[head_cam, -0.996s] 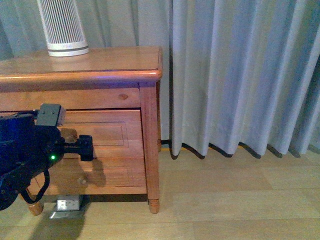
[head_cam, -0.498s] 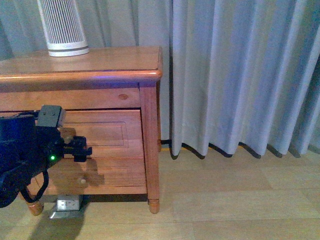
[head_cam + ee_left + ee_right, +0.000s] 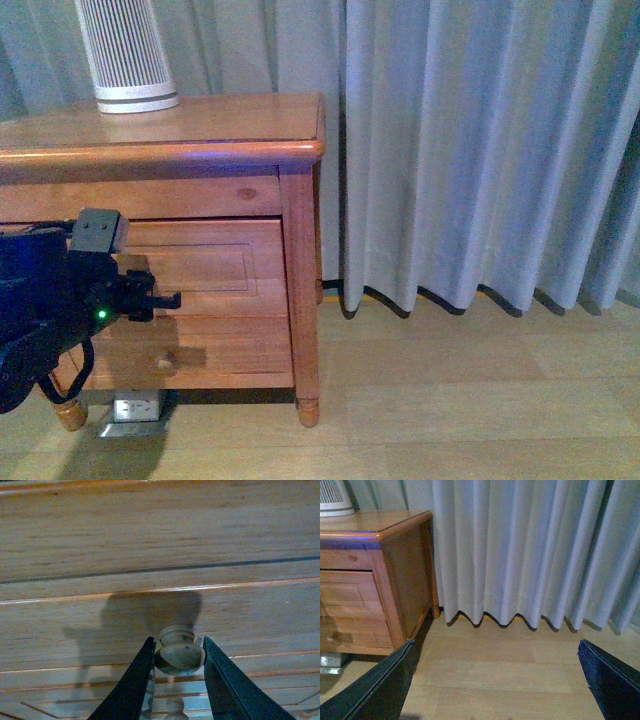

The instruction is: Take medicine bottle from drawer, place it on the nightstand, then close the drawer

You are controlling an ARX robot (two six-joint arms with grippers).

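Left gripper (image 3: pixel 178 642) pinches knob (image 3: pixel 179 656) from both sides; drawer (image 3: pixel 215 265) sits closed under nightstand (image 3: pixel 200 120) top edge, front's long axis horizontal, knob pointing out toward robot. Right gripper (image 3: pixel 496 645) spread wide, empty, above floor (image 3: pixel 520 680)

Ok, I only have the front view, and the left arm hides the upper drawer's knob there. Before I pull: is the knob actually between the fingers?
Observer: Yes. In the left wrist view, the knob of the upper drawer sits between the fingers of the left gripper, one close against each side. I can't tell whether they are squeezing it.
Operator: And the right arm? It's not in my picture at all.
Observer: The right wrist view shows the right gripper open with nothing in it, facing the floor and the curtain beside the nightstand.
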